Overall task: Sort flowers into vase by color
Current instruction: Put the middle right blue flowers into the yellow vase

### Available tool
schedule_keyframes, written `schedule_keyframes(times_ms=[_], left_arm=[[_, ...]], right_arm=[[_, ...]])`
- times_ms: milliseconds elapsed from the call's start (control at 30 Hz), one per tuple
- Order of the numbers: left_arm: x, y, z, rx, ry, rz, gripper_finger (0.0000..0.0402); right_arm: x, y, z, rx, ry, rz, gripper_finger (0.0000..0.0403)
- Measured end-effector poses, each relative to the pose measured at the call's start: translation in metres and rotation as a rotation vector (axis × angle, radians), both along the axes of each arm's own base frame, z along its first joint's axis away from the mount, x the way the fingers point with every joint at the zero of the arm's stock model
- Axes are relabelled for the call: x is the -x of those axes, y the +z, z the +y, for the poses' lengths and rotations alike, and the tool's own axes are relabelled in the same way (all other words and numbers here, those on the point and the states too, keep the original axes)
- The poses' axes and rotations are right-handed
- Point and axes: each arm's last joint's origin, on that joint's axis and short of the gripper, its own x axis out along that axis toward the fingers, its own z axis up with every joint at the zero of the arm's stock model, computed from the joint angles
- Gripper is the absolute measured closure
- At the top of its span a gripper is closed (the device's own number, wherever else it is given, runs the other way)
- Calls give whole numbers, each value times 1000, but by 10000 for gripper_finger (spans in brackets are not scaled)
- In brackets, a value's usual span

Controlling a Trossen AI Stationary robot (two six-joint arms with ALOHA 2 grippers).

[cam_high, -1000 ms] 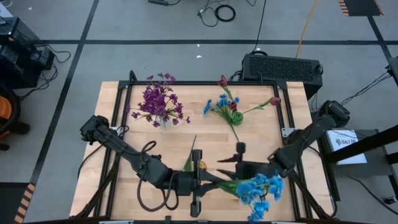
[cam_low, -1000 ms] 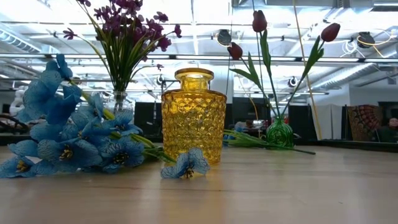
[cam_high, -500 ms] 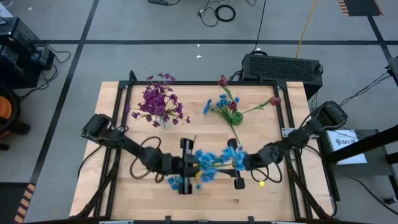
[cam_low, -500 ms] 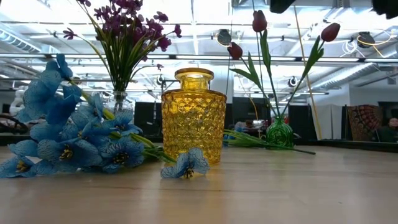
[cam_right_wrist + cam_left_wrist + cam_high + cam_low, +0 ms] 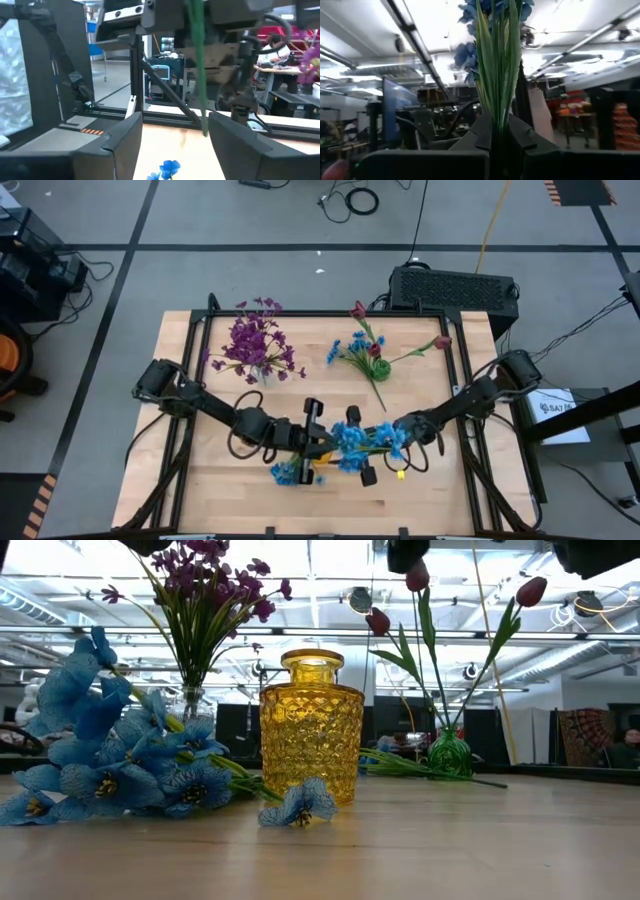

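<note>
Change: the blue bunch (image 5: 362, 442), a second earlier above the near right of the surface (image 5: 180, 480) in the left arm's grip, was found carried toward the middle, between the two arms.
Right jaws (image 5: 372, 464): parted wider than a second before; in the right wrist view they were set apart with the green stems (image 5: 197, 60) hanging free between them, apparently touched by neither side.
Left jaws (image 5: 322, 442): closed tight on the stems (image 5: 496, 90), which were seen in the left wrist view rising from between the jaws up to the blue blossoms.
Meaning for the task: no hand-over was judged to have been done, the bunch still carried by the left arm alone.
Bunch against vase: the bunch was held above the surface, over or just beside the yellow vase (image 5: 311, 727), which stood empty; exactly which could not be told.
Loose flowers: other blue flowers (image 5: 110, 765) lay on the surface beside the yellow vase.
Already sorted: purple flowers (image 5: 255, 342) in the clear vase, red tulips (image 5: 418, 574) in the green vase (image 5: 449, 755).
</note>
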Motion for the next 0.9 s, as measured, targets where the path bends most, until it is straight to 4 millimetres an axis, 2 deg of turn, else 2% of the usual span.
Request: schedule_keyframes(times_ms=[367, 500, 633, 833, 900], left_arm=[[0, -2, -5, -62, -93, 8, 381], [0, -2, -6, -62, -96, 8, 381], [1, -2, -6, -62, -97, 7, 379], [1, -2, -6, -59, -100, 8, 367], [1, -2, -6, -46, -108, 12, 366]], right_arm=[[-22, 8, 9, 86, -9, -1, 177], [-23, 8, 10, 96, -9, 9, 194], [-23, 8, 10, 108, -10, 7, 247], [-23, 8, 10, 131, -14, 3, 369], [-23, 8, 10, 135, -14, 5, 392]])
